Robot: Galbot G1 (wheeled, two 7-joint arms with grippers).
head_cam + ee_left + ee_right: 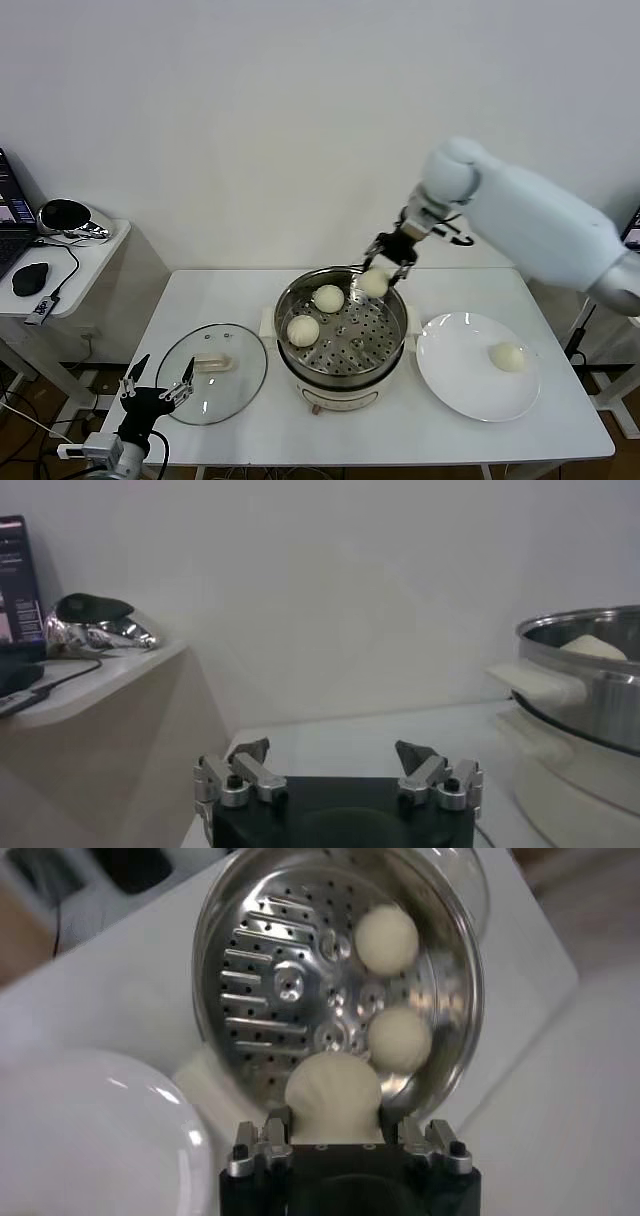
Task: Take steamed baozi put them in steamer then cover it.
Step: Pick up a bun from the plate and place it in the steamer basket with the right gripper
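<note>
Holding baozi (374, 283) | right gripper (386, 266) clamped around it | above steamer (290, 305) rim

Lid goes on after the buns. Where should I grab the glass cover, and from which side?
Grip the cream bar handle at the centre of the cover, coming straight down from above. The lid lies flat on the table, handle up, so the glass gives no purchase. The left gripper, jaws open, sits beside it.

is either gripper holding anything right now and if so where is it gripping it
The right gripper holds a baozi by its sides, above the steamer's rim. The left gripper is open and holds nothing.
</note>
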